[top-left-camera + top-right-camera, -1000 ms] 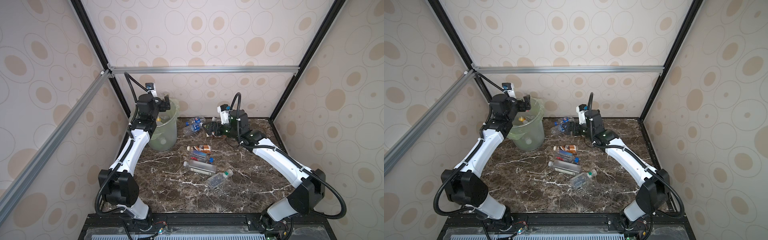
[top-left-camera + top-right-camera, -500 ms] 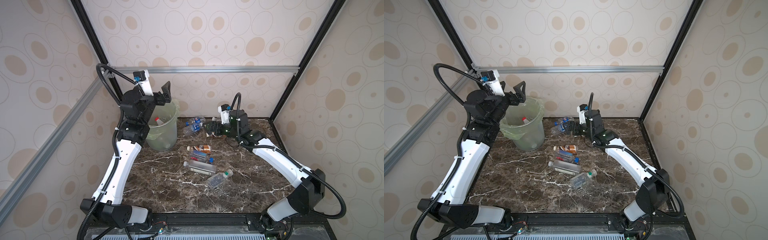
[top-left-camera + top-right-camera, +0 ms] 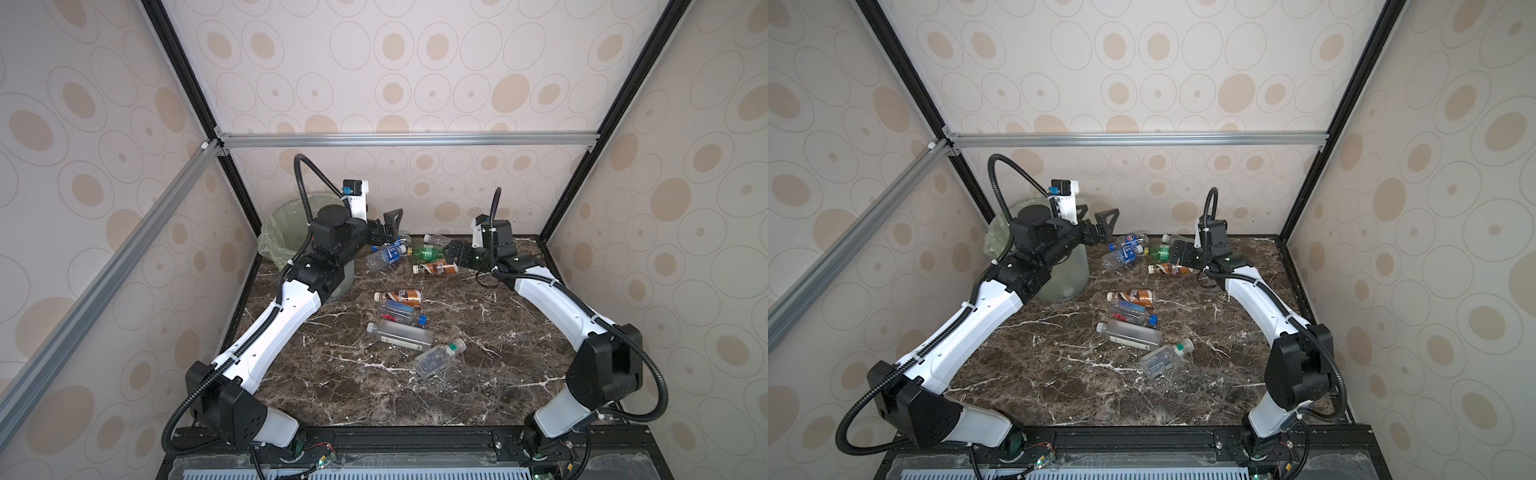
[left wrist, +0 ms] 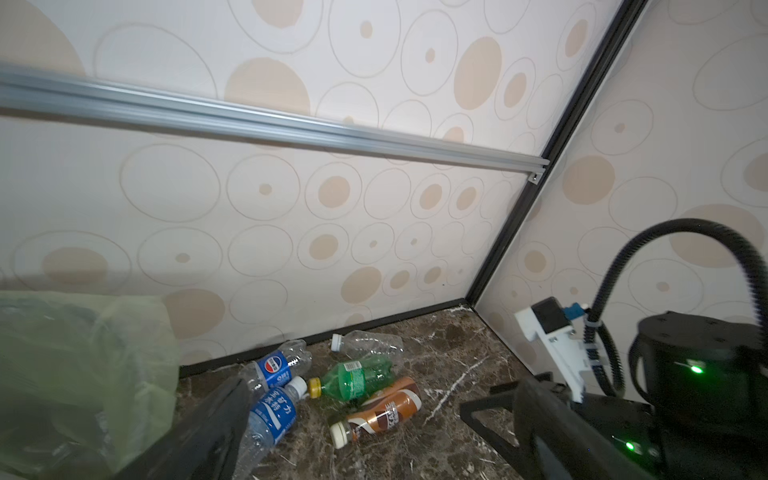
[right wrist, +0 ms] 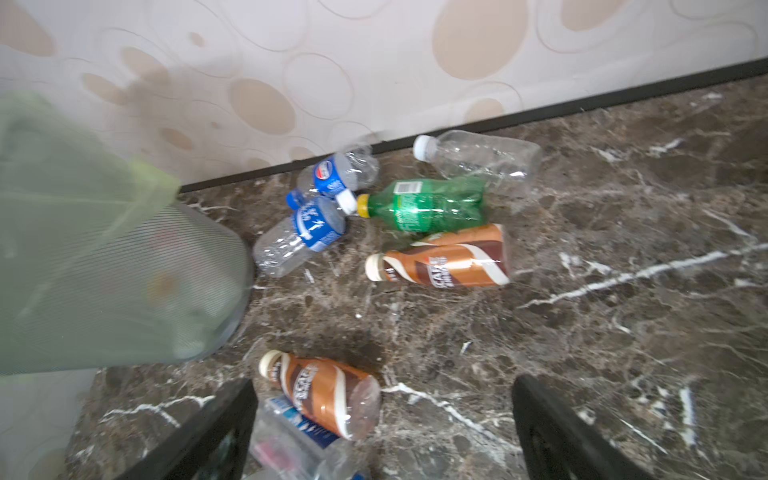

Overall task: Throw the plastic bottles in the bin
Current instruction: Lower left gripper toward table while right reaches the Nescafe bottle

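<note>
About ten small plastic bottles (image 3: 388,254) lay by one round grey-green bin (image 3: 276,237). The left gripper (image 3: 390,228) and right gripper (image 3: 454,252) gaped empty. The left wrist view caught five.

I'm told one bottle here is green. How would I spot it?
Start at the bin in the back left corner and look right along the back wall to a cluster of lying bottles. The green bottle lies in its middle, between a clear bottle and a brown-labelled bottle. It alone has a green body and yellow cap.
</note>
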Motion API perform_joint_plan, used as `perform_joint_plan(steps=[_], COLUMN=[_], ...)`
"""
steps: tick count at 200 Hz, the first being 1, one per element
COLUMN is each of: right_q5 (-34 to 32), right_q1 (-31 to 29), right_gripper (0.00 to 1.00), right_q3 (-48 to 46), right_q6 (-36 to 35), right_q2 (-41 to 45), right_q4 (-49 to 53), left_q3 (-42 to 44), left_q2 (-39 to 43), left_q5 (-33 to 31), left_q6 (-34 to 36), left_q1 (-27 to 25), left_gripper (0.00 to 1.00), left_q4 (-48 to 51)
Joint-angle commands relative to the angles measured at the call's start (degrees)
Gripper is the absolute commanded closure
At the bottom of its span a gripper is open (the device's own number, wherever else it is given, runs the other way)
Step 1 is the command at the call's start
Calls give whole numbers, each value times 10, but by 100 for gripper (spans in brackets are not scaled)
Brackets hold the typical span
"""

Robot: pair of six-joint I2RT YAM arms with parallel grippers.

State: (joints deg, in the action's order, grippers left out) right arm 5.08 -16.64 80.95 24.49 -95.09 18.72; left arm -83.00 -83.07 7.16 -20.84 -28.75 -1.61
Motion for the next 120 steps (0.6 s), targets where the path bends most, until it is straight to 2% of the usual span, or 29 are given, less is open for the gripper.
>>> perform_joint_plan(steps=[1,45,74,120], right_q5=[-2,-1,14,29], right_q1=[3,22,22,22], right_gripper=[1,1,1,1], right_q3=[33,158,241,320], right_q6=[-25,-66,-92,-113], right_q2=[-49,-175,-250,-324], right_q4=[32,77,107,124], left_q3=[18,83,117,143], left_q2=[-10,-19,-23,-42], left_q5=[4,14,22,31], left_q6=[-52,-113,-128,-136], left_q1=[-26,-35,-39,-40], left_gripper=[1,1,1,1], left_q4=[-38,-74,-92,-110])
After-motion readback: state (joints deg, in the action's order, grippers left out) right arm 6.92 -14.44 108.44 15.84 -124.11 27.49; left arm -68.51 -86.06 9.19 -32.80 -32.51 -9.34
